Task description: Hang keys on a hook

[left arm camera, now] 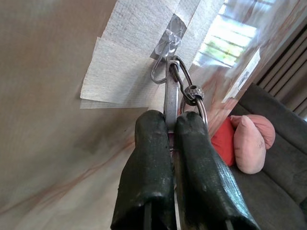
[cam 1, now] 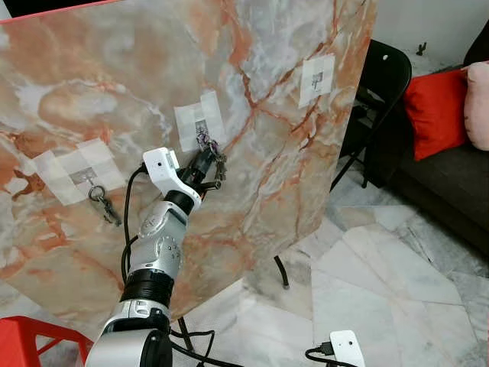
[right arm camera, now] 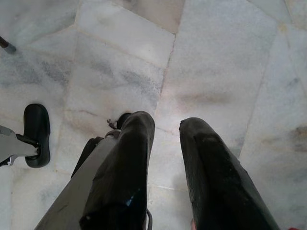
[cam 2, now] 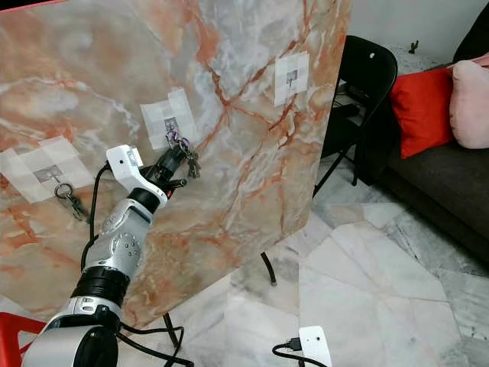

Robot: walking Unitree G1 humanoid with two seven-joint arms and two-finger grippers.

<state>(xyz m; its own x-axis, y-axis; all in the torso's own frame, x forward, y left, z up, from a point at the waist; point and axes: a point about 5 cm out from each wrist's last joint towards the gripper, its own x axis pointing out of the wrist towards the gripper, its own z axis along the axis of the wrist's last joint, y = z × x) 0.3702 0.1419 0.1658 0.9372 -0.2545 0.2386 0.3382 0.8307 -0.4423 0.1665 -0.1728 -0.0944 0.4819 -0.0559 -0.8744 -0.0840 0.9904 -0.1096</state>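
My left gripper (cam 1: 205, 167) is raised to the tilted marble board (cam 1: 92, 92) and is shut on a bunch of keys (cam 1: 216, 159). In the left wrist view its two black fingers (left arm camera: 149, 158) pinch a flat silver key, with the gripper (left arm camera: 173, 122) just under the middle hook (left arm camera: 169, 39). The silver wire loop above is part of this clear hook, which sits on a white tape patch (left arm camera: 122, 72). My right gripper (right arm camera: 167, 123) hangs open over the floor.
A second set of keys (cam 1: 102, 200) hangs from the left hook; the right hook (cam 1: 317, 77) is bare. A black folding chair (cam 1: 384, 73) and a sofa with a red cushion (cam 1: 435, 111) stand to the right. A red stool (cam 1: 23, 340) is on the floor.
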